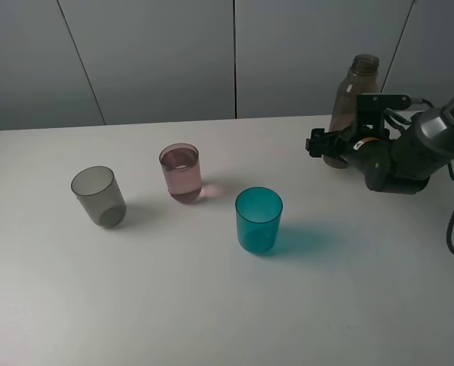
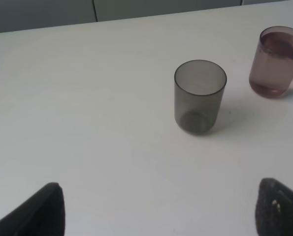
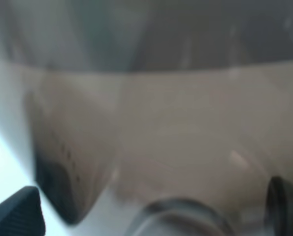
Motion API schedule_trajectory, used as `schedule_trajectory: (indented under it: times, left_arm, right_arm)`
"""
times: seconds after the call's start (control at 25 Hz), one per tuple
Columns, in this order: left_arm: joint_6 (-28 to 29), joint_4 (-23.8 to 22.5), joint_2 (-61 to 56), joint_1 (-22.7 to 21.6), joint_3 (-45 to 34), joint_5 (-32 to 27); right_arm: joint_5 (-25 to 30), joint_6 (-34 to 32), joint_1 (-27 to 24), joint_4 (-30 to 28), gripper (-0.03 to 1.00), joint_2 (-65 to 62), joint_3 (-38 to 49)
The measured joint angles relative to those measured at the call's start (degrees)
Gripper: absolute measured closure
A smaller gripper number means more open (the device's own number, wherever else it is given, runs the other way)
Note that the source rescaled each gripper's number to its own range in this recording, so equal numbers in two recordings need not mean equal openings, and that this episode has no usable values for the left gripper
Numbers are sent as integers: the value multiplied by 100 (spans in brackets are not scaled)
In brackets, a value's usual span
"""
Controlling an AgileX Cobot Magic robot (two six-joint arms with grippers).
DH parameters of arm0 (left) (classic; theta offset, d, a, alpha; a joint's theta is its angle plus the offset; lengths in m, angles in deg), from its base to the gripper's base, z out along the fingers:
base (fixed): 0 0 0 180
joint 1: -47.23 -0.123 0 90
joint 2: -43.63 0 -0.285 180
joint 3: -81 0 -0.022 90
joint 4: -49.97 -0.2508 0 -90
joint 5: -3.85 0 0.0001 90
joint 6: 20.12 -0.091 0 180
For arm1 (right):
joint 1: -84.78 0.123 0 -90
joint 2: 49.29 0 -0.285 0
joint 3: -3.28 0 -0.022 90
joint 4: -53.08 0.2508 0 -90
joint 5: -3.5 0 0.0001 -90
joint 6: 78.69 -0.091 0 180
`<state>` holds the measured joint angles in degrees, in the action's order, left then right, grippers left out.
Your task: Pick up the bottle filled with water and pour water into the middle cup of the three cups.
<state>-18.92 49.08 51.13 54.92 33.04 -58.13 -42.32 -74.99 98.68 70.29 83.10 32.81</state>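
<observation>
a teal-blue cup (image 1: 259, 219) stands nearest on the white table (image 1: 211, 305), right of centre. further back and to the left sit the smoky grey cup (image 1: 98, 196) and, between the two, the middle cup (image 1: 181, 173), pink-mauve and holding clear water (image 1: 182, 162). at the far right the bottle (image 1: 352, 99) stands upright near the table's far edge, with the right gripper (image 1: 330, 145) low around its base; whether its fingers press the plastic cannot be told, as the right wrist view is a blur of brown. the left gripper (image 2: 156, 211) hovers with fingers (image 2: 38, 211) spread wide, well back from the grey cup.
</observation>
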Motion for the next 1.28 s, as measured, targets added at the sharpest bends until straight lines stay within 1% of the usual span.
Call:
schedule_trajectory:
  times: [0.08,0.32,0.4,0.48,0.6,0.72,0.88,1.08,1.28]
  left_arm:
    - [0,0,0,0,0,0]
    - [0,0,0,0,0,0]
    - [0,0,0,0,0,0]
    - [0,0,0,0,0,0]
    - [0,0,0,0,0,0]
    - [0,0,0,0,0,0]
    - [0,0,0,0,0,0]
    - [0,0,0,0,0,0]
    - [0,0,0,0,0,0]
  right_arm:
    - [204,0,0,0,-2,-157,108]
    - [517,0,0,0,-2,-825,604]
    - [829,0,0,0,-2,-1093,734]
    - [1383,39,0,-13,-2,-1402,805]
    - [2480,82,0,-223,-2,-1906,815]
    - [3449,123,0,-352,-2,-2545,815]
    - [4713,391,0,-418,-2,-3550,815]
    - [5922,692,0,-473,-2,-4884,816]
    - [7290,745,0,-1190,-2,-5975,816]
